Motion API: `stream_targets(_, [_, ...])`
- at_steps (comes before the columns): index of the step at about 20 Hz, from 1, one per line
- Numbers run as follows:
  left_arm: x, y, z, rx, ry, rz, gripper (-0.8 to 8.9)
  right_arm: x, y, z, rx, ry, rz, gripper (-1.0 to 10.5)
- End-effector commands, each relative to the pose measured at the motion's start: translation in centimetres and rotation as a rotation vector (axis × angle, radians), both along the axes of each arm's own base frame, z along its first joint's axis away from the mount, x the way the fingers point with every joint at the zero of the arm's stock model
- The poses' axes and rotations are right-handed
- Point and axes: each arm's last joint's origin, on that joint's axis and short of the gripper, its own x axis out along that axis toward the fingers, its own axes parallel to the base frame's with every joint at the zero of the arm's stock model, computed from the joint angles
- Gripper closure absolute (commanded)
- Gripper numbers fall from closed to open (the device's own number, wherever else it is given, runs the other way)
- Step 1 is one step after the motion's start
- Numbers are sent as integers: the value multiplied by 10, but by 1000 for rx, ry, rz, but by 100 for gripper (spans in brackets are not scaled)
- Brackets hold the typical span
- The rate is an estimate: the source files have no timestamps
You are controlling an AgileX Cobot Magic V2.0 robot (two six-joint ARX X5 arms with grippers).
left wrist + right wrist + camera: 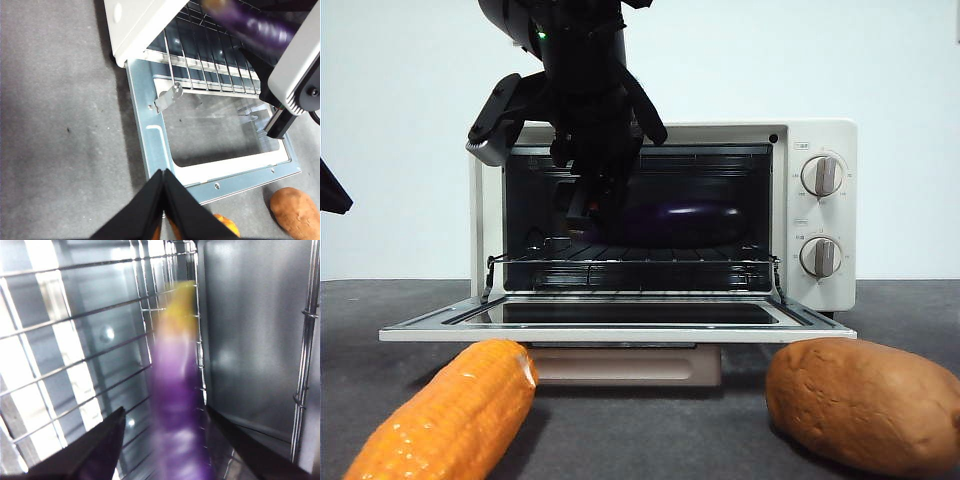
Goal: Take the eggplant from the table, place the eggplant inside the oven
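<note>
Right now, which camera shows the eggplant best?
The front view: the eggplant lies whole on the oven's rack. The left wrist view catches a blurred piece; the right wrist view shows it smeared between the right claw's open jaws.

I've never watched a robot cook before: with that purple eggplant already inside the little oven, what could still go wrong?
The glossy dark purple eggplant looks blurred in the right wrist view, so it may roll on the wire rack. The right gripper, jaws open around it, reaches deep into the cream-white toaster oven and could snag the rack bars while backing out. The open glass door ends short of the orange corn cob, which shouldn't hinder closing.
</note>
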Motion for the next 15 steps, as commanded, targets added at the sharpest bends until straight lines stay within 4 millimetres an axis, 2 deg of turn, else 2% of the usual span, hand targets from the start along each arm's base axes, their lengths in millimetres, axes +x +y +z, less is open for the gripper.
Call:
stream_targets(1, [2,0,1,-3,-6,-3,808,1,8,-1,53,-18,-27,693])
stream_targets(15, [2,0,1,-1,-8,-4,808,0,9,-1,57,-17,-28,693])
